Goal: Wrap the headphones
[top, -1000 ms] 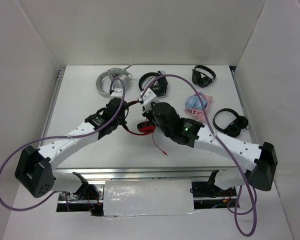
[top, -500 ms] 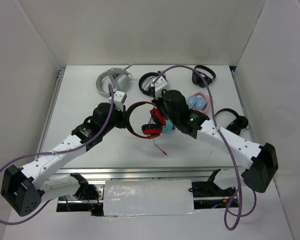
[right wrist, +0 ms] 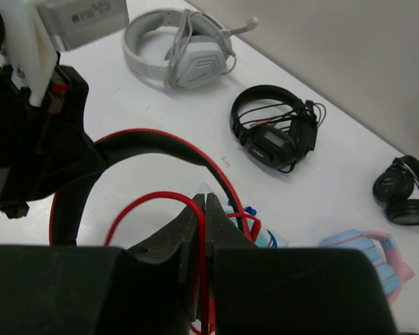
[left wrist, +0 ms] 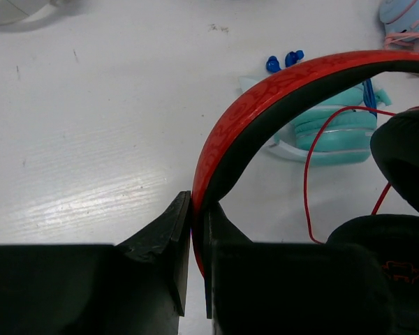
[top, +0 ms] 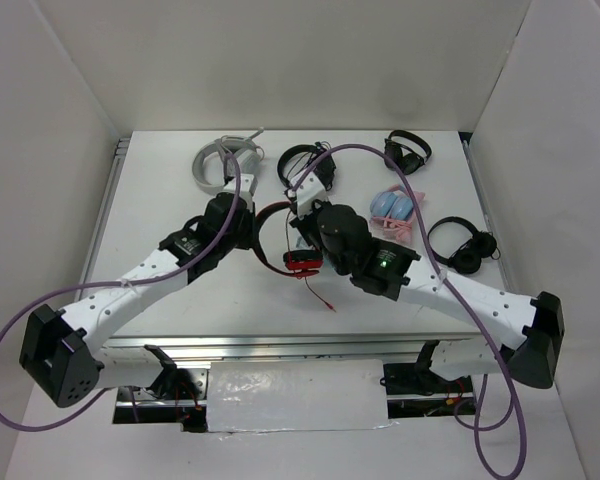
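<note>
The headphones (top: pixel 302 259) were seen in the middle of the table (top: pixel 160 200), between the two arms. Their headband (left wrist: pixel 279 77) was clamped tight by the left gripper (left wrist: pixel 197 209). The thin red cable (left wrist: pixel 306 188) was pinched by the nearly closed right gripper (right wrist: pixel 201 209). For a neat wrap, the cable would need to be kept tight and laid round in even loops while the band was held still. One red pair was counted, three black pairs (top: pixel 305 165), one grey pair (top: pixel 220 160), one teal pair (left wrist: pixel 335 132) and one blue-and-pink pair (top: pixel 392 205).
</note>
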Controlling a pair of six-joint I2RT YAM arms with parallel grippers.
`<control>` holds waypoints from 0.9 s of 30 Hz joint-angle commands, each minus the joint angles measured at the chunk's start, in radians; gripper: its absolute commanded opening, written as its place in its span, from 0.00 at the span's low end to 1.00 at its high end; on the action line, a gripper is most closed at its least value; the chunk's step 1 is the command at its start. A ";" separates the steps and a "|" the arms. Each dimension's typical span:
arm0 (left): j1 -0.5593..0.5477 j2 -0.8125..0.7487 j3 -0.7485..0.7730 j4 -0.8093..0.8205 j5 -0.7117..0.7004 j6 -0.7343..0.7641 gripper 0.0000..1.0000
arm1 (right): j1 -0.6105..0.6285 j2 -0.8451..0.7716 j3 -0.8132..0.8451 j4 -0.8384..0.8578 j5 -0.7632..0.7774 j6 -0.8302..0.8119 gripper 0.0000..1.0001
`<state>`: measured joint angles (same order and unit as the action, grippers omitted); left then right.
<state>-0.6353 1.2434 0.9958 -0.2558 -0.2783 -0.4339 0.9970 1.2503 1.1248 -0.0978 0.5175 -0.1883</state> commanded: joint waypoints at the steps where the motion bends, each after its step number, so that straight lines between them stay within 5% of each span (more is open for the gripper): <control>1: 0.002 0.002 0.049 0.029 0.021 -0.072 0.00 | 0.046 -0.014 0.007 0.069 0.159 -0.037 0.10; 5: 0.023 0.045 0.125 -0.066 -0.128 -0.224 0.00 | 0.124 0.011 0.024 0.055 0.255 -0.059 0.04; 11: 0.193 0.125 0.225 -0.129 -0.017 -0.402 0.00 | 0.277 -0.011 -0.046 -0.012 0.308 0.063 0.00; 22: 0.451 0.136 0.268 -0.105 0.211 -0.496 0.00 | 0.312 0.004 -0.189 -0.016 0.138 0.289 0.00; 27: 0.494 0.091 0.274 -0.129 0.166 -0.514 0.00 | 0.316 0.078 -0.192 0.016 -0.008 0.299 0.00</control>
<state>-0.1585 1.4063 1.2270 -0.4385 -0.1421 -0.8936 1.3098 1.2881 0.9340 -0.1379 0.6205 0.0704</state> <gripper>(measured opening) 0.205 0.023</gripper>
